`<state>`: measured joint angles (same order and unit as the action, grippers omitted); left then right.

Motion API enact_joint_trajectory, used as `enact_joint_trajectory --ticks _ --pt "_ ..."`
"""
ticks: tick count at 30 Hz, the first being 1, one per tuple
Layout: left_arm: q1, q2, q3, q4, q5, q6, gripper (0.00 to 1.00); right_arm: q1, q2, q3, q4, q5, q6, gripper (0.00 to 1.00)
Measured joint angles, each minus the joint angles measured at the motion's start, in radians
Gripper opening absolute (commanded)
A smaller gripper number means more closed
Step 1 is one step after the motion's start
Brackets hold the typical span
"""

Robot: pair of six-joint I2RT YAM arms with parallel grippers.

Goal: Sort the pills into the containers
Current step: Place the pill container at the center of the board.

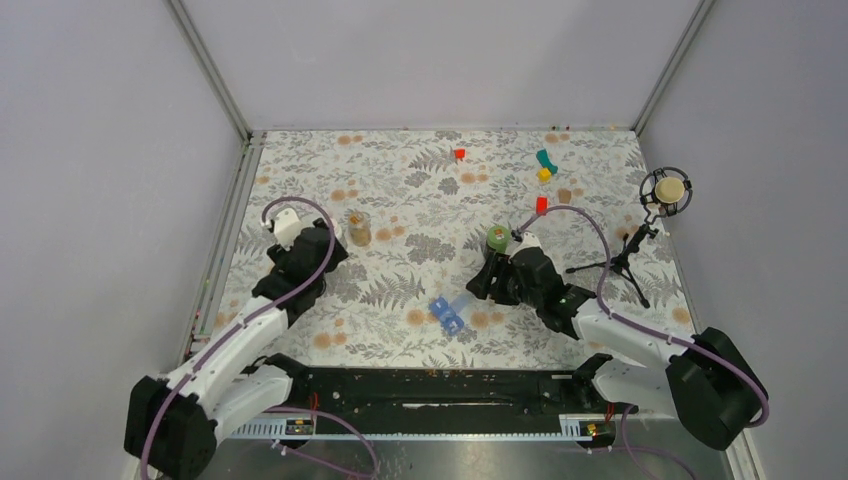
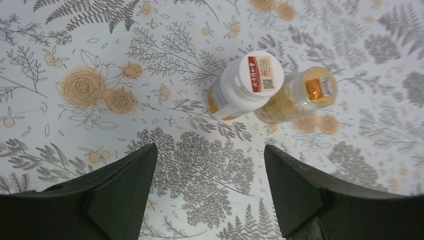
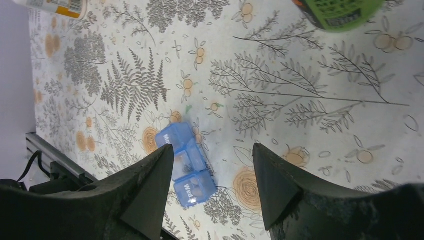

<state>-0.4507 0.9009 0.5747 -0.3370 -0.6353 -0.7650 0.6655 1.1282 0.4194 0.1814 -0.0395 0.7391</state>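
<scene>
Right wrist: pill box [image 3: 186, 162] nr right tool [image 3: 211, 146], apart.

Left pincer [image 2: 209, 170] and right pincer [image 3: 212, 165] both point downward, jaws spread apart.

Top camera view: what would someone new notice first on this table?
The blue pill box stands out against the floral tablecloth, near the front middle. Beyond it, right of centre, sits a green-capped bottle, and small bright blocks dot the far right.
</scene>
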Motion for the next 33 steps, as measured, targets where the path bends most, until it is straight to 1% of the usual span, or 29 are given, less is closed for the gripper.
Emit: enact_joint_trajectory --ticks 3,5,11,17,19,22,24,26,30,33 --pt "0.055 0.087 0.013 0.032 0.060 0.055 0.81 0.000 -0.043 0.000 -0.057 0.024 -0.002 0.70" --pt "0.074 0.162 0.031 0.067 0.090 0.093 0.78 0.000 -0.075 0.000 -0.087 0.035 -0.005 0.70" --pt "0.081 0.296 0.058 0.174 0.140 0.194 0.78 0.000 -0.165 0.000 -0.147 0.058 -0.021 0.71" --pt "0.083 0.411 0.105 0.254 0.143 0.259 0.77 0.000 -0.177 0.000 -0.156 0.058 -0.028 0.71" --pt "0.083 0.445 0.119 0.270 0.142 0.269 0.77 0.000 -0.177 0.000 -0.162 0.058 -0.029 0.71" --pt "0.084 0.490 0.134 0.300 0.140 0.277 0.73 0.000 -0.177 0.000 -0.171 0.058 -0.030 0.71" --pt "0.084 0.512 0.136 0.315 0.135 0.283 0.66 0.000 -0.177 0.000 -0.172 0.058 -0.032 0.71" --pt "0.084 0.523 0.136 0.325 0.132 0.285 0.64 0.000 -0.177 0.000 -0.173 0.058 -0.034 0.71" --pt "0.085 0.540 0.137 0.347 0.104 0.274 0.64 0.000 -0.178 0.000 -0.173 0.058 -0.036 0.71" --pt "0.085 0.546 0.137 0.363 0.075 0.259 0.68 0.000 -0.178 0.000 -0.173 0.058 -0.036 0.71"
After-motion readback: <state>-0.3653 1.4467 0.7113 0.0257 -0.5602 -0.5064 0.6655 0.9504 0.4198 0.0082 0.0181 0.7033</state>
